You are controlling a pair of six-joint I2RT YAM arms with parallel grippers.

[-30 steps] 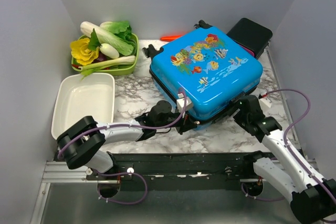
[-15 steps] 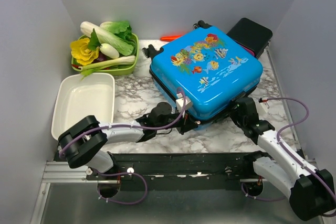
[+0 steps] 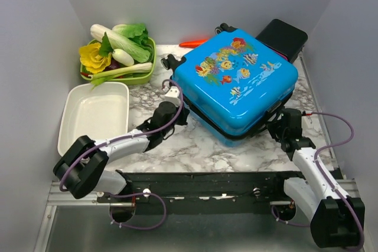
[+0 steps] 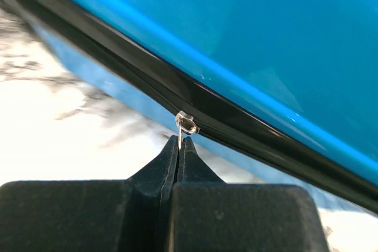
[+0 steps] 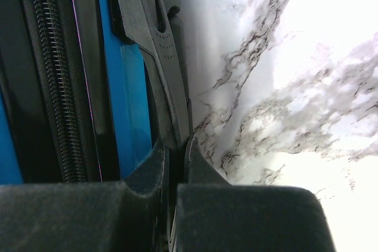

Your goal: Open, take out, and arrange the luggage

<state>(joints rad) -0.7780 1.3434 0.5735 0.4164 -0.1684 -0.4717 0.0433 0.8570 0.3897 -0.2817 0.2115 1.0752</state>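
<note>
Seeing luggage [image 3: 236,81] flat on table [image 3: 195,149], right of centre, fish print up, wheels on far-left side. Not opened yet: shells together, with black zip band [image 4: 248,128] closed along the side in left wrist view.

At its left edge, in top view: left gripper [image 4: 179,144]. With jaws pressed together, pinching thin metal zip pull [image 4: 179,138] that hangs off slider [image 4: 188,124]. Pointing straight at the band, blue shell above and below it, marble blurred at lower left.

At near-right corner: right gripper [image 5: 176,140]. With jaws almost closed, pinching flat black tab [image 5: 162,57] with dotted grip pattern. Running up alongside blue shell from the fingertips. Zip teeth [image 5: 54,87] left of it, marble to the right. Can't tell what the tab attaches to.

Around the luggage:
- black box [image 3: 283,36] at far-right corner, touching or just behind, can't tell which
- orange item [image 3: 194,43] behind far edge, mostly hidden
- green tub [image 3: 152,57] at back left, piled with veg [image 3: 118,42], near the wheels but apart from them
- white tray [image 3: 71,110] just in front of tub, at the left side, beside left arm, well apart from luggage
</note>
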